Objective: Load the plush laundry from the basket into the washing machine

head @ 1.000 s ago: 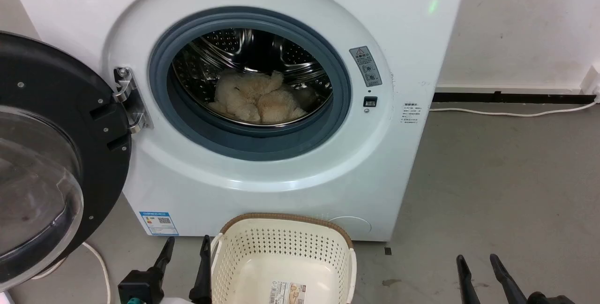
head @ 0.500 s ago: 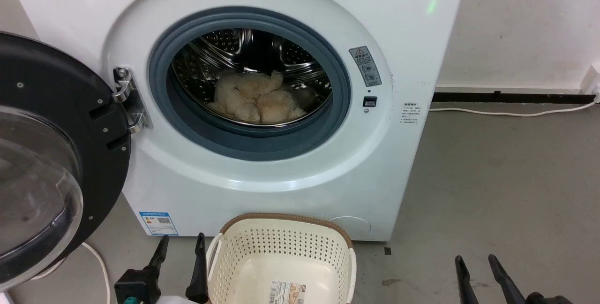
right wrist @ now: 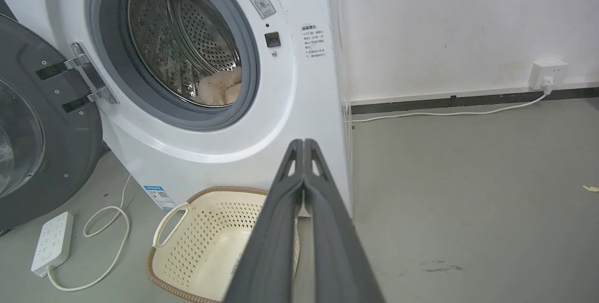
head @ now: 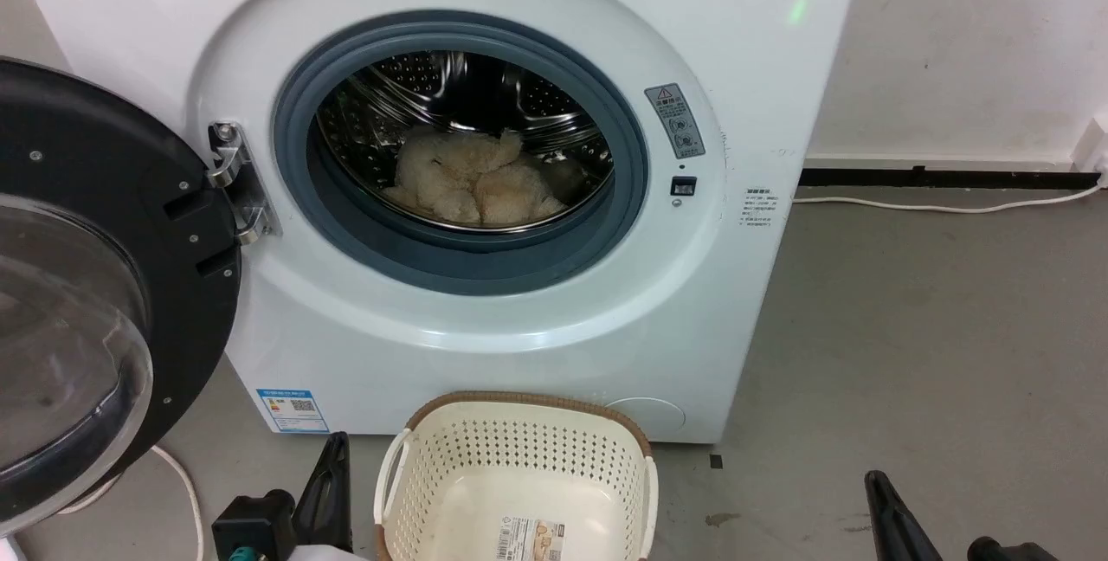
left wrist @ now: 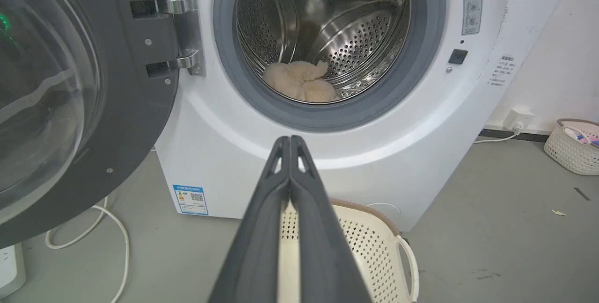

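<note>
**Load is in: keep both hands back**

The plush laundry (left wrist: 299, 81) lies in the washing machine (left wrist: 421, 153) drum, ahead of and above your left hand (left wrist: 286, 140). The basket (left wrist: 374, 242) just beneath that hand looks empty. The left and the right hand (right wrist: 303, 143) are both pressed closed, holding nothing.

Soft, even indoor light fills every view, and shadows on the floor (head: 909, 327) are faint. The steel drum (head: 415, 76) throws bright glints. Two pale green flares sit on the washing machine (head: 519, 362) front, upper frame of the head view. The glass door (head: 69, 327) carries pale reflections. Straight edges bow near the wrist views' borders.
</note>
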